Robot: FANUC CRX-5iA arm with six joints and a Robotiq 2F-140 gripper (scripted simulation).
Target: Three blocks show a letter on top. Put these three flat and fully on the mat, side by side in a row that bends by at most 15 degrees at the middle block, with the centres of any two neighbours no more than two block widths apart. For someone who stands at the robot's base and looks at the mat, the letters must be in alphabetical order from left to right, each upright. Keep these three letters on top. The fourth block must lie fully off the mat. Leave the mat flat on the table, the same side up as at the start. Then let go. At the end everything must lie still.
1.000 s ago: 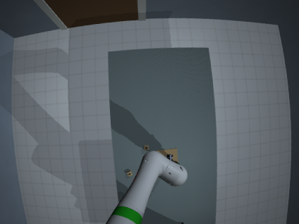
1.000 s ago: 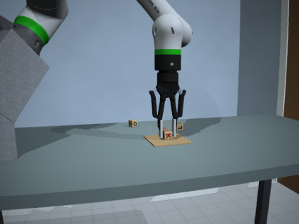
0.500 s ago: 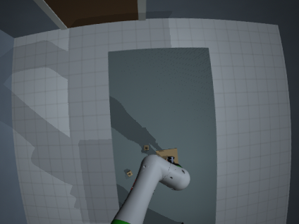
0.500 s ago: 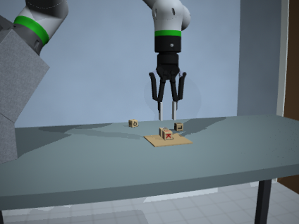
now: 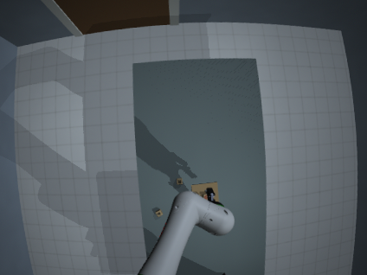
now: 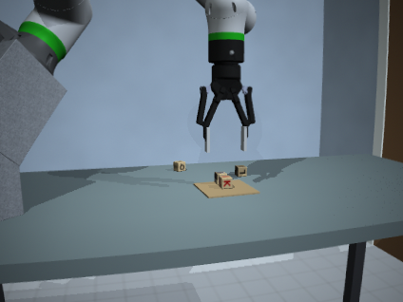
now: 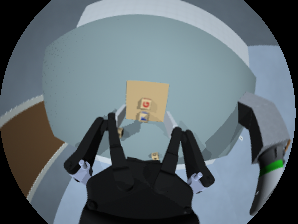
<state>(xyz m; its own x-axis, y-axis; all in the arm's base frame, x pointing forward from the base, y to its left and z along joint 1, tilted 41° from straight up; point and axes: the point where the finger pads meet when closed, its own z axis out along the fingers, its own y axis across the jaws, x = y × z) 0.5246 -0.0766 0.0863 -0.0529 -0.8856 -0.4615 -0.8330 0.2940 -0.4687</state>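
A tan mat lies on the grey table. Two blocks stand on it, touching: one with a red K on its front and a second block just behind it. In the wrist view the mat shows the red-letter block and next to it a block with a bluish mark. A third block with a dark letter lies on the table just behind the mat. A fourth block lies farther left. My gripper hangs open and empty well above the mat.
In the overhead view my arm hides part of the mat; the two off-mat blocks lie to its left. The table's front edge is near in the side view.
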